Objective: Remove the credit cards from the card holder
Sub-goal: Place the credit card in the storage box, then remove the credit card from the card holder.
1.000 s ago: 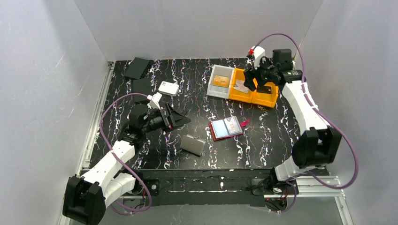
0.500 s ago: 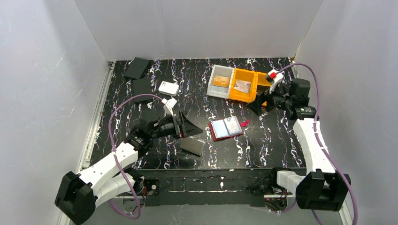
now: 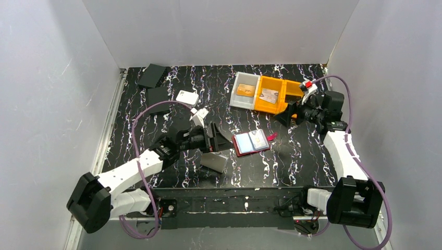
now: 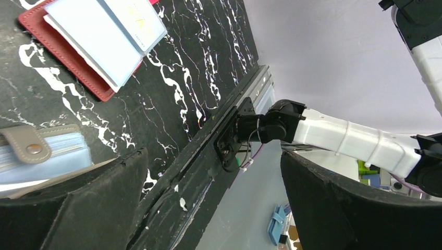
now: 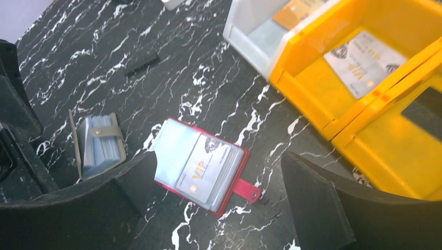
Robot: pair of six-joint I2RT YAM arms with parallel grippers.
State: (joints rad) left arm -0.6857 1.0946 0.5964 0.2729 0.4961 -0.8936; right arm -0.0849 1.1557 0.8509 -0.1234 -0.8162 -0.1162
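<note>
An orange credit card [image 3: 245, 90] lies in the far white bin [image 3: 233, 100], and a silver card [image 3: 269, 95] in the yellow bin [image 3: 267, 108]. The card holder [image 3: 251, 142] lies open in the middle of the worktop [image 3: 297, 156] with a VIP card [image 5: 204, 169] not yet removed. The left fingers [image 4: 78, 208] and right fingers [image 5: 365, 208] are spread and empty.

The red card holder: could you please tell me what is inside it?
The card holder lies open; a silver VIP card shows in one clear sleeve. The pages beneath are covered.
</note>
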